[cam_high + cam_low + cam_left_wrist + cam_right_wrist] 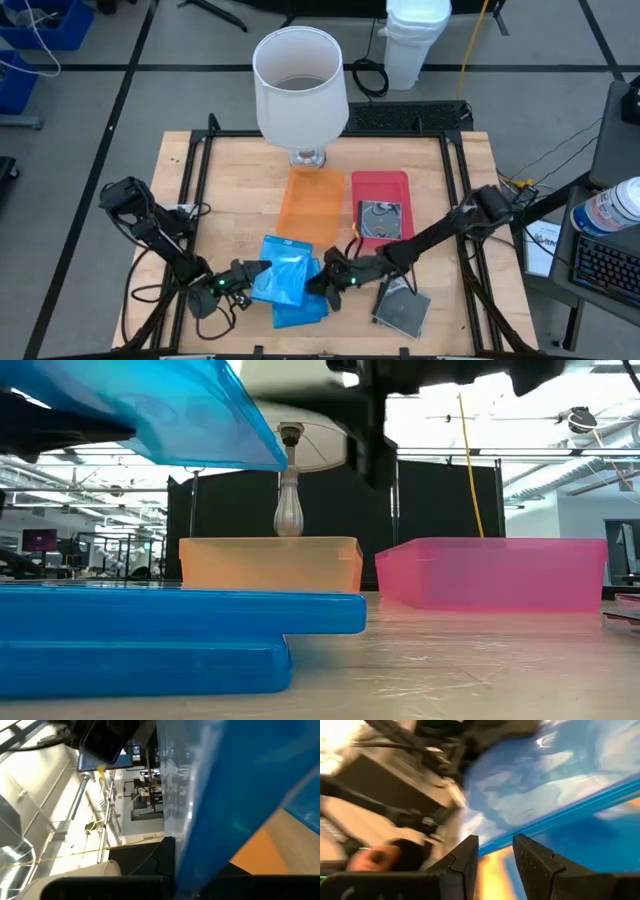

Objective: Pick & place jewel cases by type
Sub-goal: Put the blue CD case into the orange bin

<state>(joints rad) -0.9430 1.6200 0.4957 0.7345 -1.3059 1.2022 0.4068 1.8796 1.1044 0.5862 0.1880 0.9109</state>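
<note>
Left gripper (243, 274), closed on the near-left edge of a blue jewel case (283, 268), which it holds tilted above the table; in the low view this raised case (170, 410) hangs over two more blue cases (180, 610) stacked flat on the wooden table (230, 190). Right gripper (322, 283), at the opposite edge of the same raised case, fingers (467, 857) parted with the case edge just ahead of them; whether they touch it cannot be told. Orange tray (315, 200) and red tray (383, 205), side by side behind the stack; the red tray contains a clear case with a silvery disc (380, 222). Another grey case (402, 306) lies near the right arm. White lamp (300, 85), at the far table edge.
</note>
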